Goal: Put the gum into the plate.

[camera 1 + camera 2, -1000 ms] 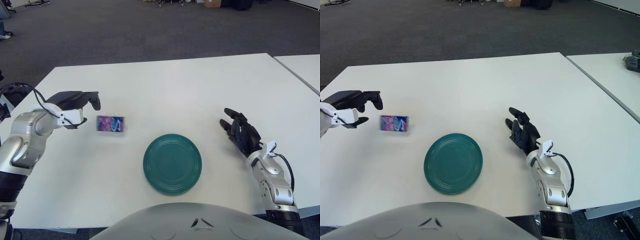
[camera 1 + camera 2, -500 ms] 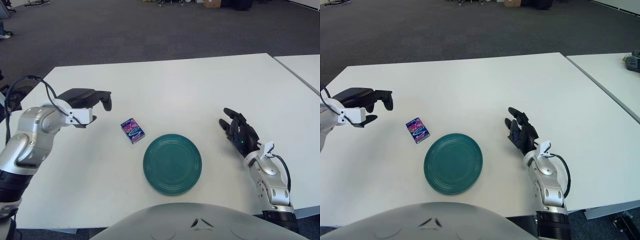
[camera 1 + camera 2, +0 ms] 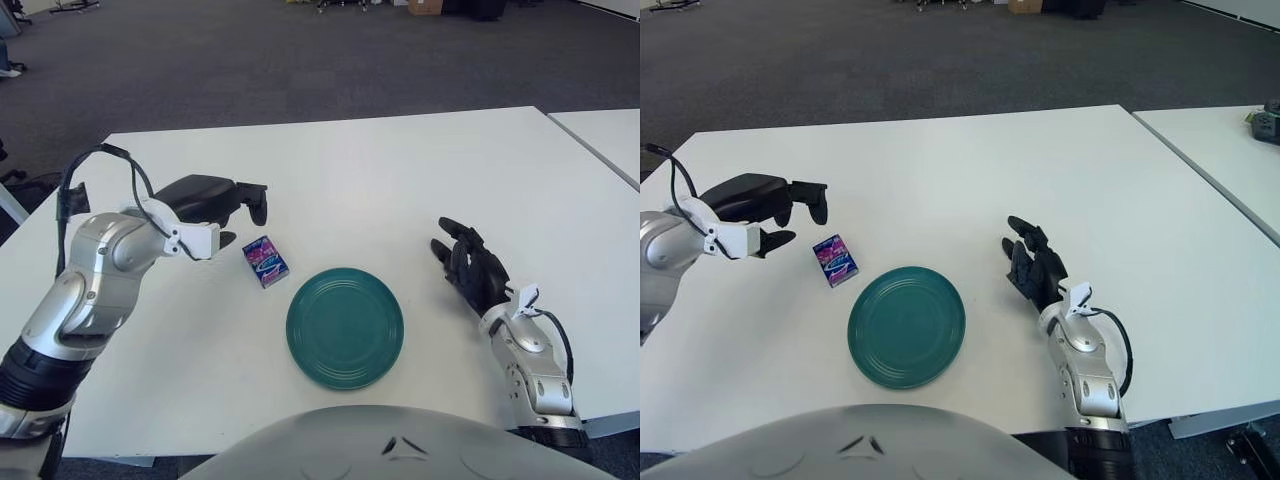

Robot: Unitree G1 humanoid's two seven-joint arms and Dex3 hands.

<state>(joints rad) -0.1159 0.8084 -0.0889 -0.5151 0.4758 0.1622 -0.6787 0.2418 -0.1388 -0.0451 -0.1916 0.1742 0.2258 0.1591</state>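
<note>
Closest to me on the white table (image 3: 420, 170) I see the green plate (image 3: 345, 326), sitting a little in from the near edge with bare tabletop all around it. To its right, well apart from the rim, my right hand (image 3: 473, 274) shows with its dark fingers spread and nothing in them; I cannot tell whether it touches the surface. Just beyond the plate's upper left rim, near it but not touching, the gum (image 3: 265, 261) lies flat on the table, a small purple and pink pack turned at an angle. My left hand (image 3: 222, 205) is just beside the gum on its left and far side, fingers loosely extended over the pack, holding nothing and not in contact with it as far as I can see. Farther back the tabletop is bare up to its far edge, then grey carpet (image 3: 300, 60). A second white table (image 3: 605, 135) stands past the right edge, separated by a narrow gap.
</note>
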